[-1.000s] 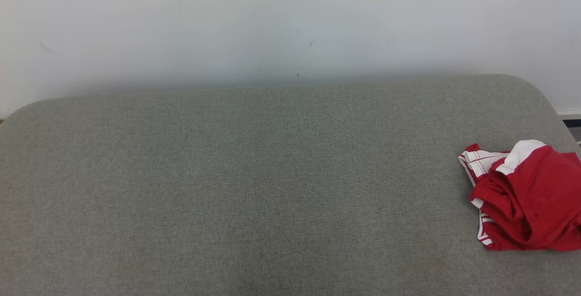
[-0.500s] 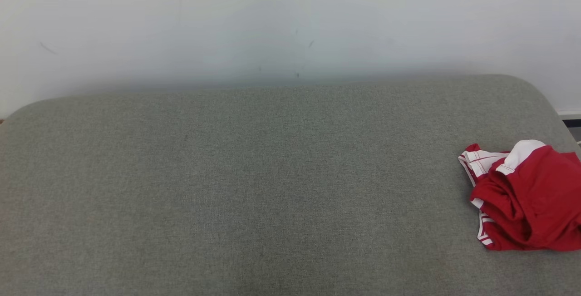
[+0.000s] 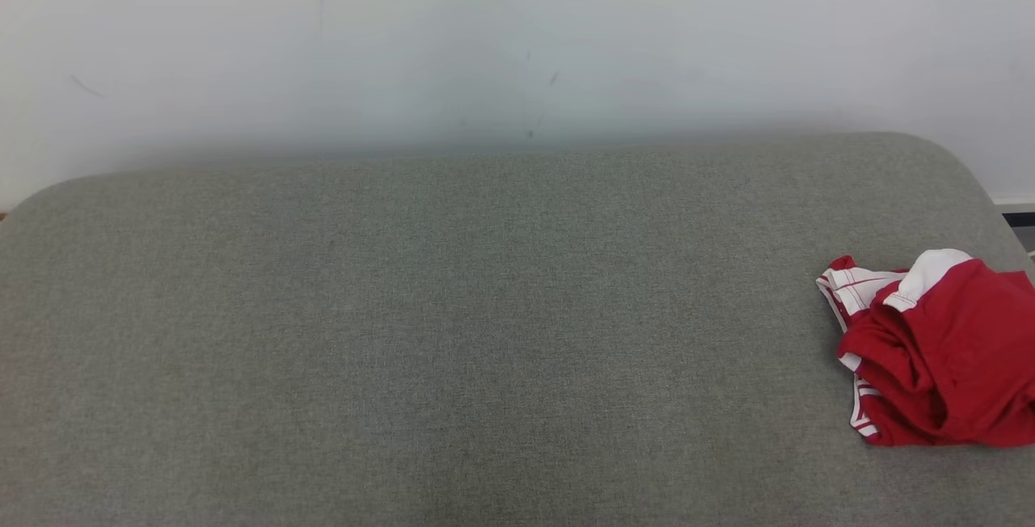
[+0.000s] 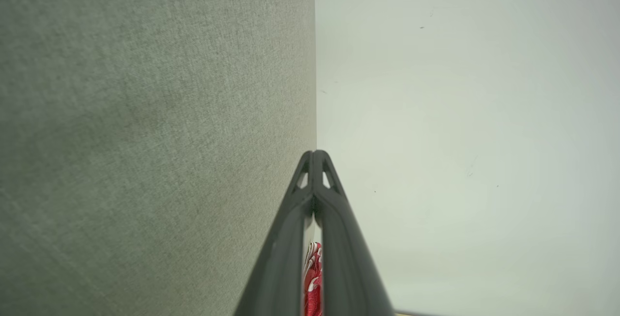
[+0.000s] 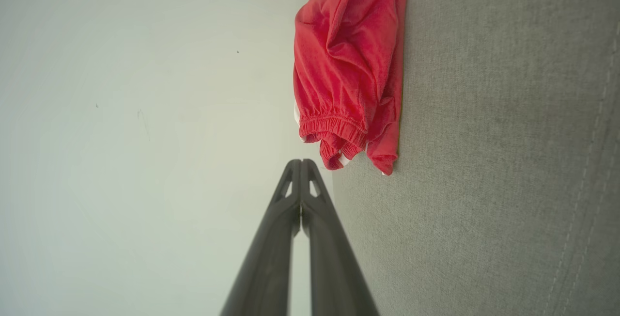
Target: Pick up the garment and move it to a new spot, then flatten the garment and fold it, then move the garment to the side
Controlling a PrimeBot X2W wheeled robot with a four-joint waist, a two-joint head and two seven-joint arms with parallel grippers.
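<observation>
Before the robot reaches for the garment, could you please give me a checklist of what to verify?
1. Garment found, at the grey cushion's right end: ok.
2. Whole garment in head view: not ok, cut by the picture's edge.
3. Nothing gripping the garment: ok.
4. Right gripper open for grasping: not ok, shut.
5. Left gripper empty: ok, shut on nothing.

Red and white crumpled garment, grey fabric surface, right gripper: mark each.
red and white crumpled garment (image 3: 946, 349), head view, middle of the red folds.
grey fabric surface (image 3: 453, 333), head view, bare middle.
right gripper (image 5: 301, 162), right wrist view, between the shut fingertips.
</observation>
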